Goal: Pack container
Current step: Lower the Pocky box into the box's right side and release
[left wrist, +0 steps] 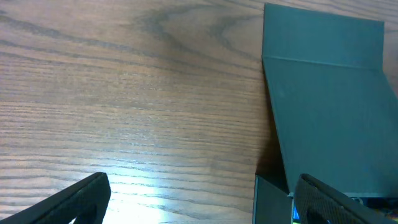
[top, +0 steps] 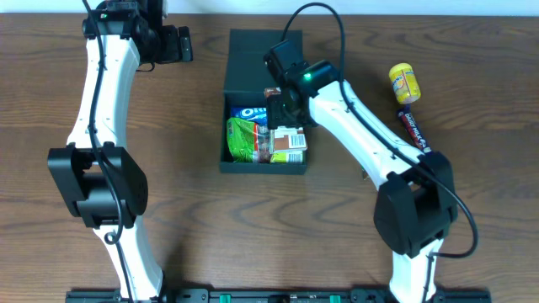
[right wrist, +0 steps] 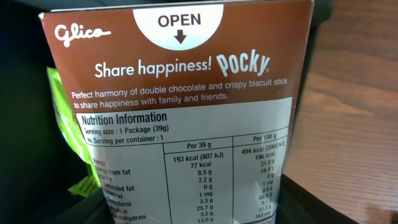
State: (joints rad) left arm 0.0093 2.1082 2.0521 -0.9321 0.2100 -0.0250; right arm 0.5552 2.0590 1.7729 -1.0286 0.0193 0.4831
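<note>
The black container (top: 253, 50) lies at the table's middle with its flap lid open toward the back. It also shows in the left wrist view (left wrist: 329, 93). Inside lie a blue Oreo packet (top: 249, 112), a green packet (top: 244, 139) and a brown Pocky box (top: 289, 141). My right gripper (top: 282, 105) is over the container's right side, shut on the Pocky box (right wrist: 180, 74), which fills the right wrist view between the fingers (right wrist: 180, 205). The green packet (right wrist: 62, 118) lies to its left. My left gripper (top: 181, 42) is open and empty left of the lid, over bare wood (left wrist: 199, 199).
A yellow tub (top: 404, 82) lies on its side at the back right. A dark snack bar (top: 413, 130) lies in front of it, next to the right arm. The arm bases stand at the table's front edge.
</note>
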